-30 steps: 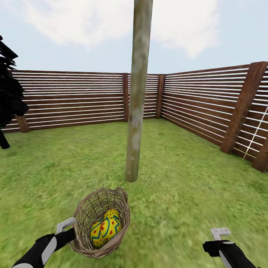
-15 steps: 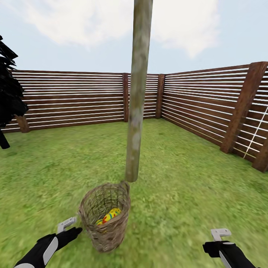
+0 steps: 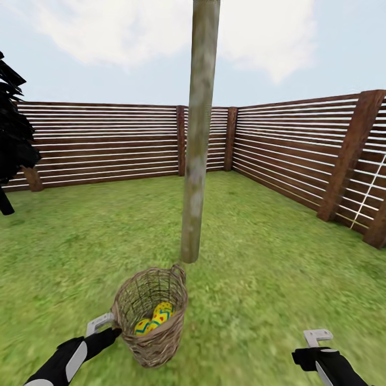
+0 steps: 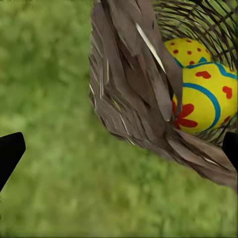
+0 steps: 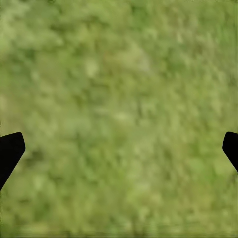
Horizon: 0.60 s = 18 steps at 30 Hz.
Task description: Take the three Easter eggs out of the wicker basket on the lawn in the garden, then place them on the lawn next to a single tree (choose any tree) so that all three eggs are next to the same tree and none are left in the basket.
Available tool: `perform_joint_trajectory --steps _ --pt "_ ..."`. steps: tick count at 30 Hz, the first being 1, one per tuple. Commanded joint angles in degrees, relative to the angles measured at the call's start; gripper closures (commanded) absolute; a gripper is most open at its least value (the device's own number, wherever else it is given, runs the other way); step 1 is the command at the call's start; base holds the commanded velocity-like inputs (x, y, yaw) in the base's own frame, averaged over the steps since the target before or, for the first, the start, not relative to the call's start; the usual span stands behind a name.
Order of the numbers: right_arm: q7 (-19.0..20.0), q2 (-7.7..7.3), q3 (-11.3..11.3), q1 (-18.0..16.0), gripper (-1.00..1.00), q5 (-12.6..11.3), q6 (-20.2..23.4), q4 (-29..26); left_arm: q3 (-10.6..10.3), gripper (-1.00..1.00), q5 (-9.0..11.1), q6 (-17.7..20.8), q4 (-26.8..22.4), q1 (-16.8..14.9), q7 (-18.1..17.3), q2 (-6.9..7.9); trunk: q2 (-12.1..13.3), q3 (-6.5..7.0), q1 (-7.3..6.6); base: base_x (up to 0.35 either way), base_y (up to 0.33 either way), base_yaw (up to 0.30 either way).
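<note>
Head view: the wicker basket [image 3: 152,317] sits on the lawn [image 3: 257,257] just in front of the pale trunk of the tree [image 3: 196,161], leaning a little away from the left tool [image 3: 102,326]. That tool is at the basket's near wall, touching or almost touching it; its fingers look spread, with nothing between them. Yellow Easter eggs [image 3: 153,320] lie low inside the basket; two show clearly, and a third cannot be counted for certain. The right tool [image 3: 316,339] hangs well apart over bare grass. A brown slat fence [image 3: 300,155] closes the corner behind, and a dark tree [image 3: 13,139] stands at the far left.

Left wrist view: the woven basket wall is close up and tilted, with eggs [image 4: 203,94] visible past the rim. The dark fingertips [image 4: 10,153] sit wide apart at the frame's edges, gripping nothing.

Right wrist view: grass, with the fingertips [image 5: 10,151] set wide and empty.

Since the basket is already beside the trunk, the step in hand seems to be getting the eggs out. It would go best to reach in from above the rim rather than push the wall, close on one egg across its middle, and set it down close to the trunk.
</note>
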Motion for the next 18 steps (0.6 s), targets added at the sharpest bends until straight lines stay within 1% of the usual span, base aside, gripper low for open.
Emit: perform_joint_trajectory --steps 1,18 --pt "-0.19 -0.07 0.24 -0.03 -1.0 -0.42 0.27 -0.08 0.36 -1.0 0.28 0.47 -0.08 -0.02 -0.2 -0.06 0.39 0.13 -0.23 0.0 0.0 0.0" --pt "-0.19 -0.07 0.24 -0.05 -1.0 -0.29 0.27 -0.08 0.18 -1.0 0.19 0.47 -0.08 -0.02 -0.19 -0.07 7.21 3.18 -3.97 0.0 0.0 0.0"
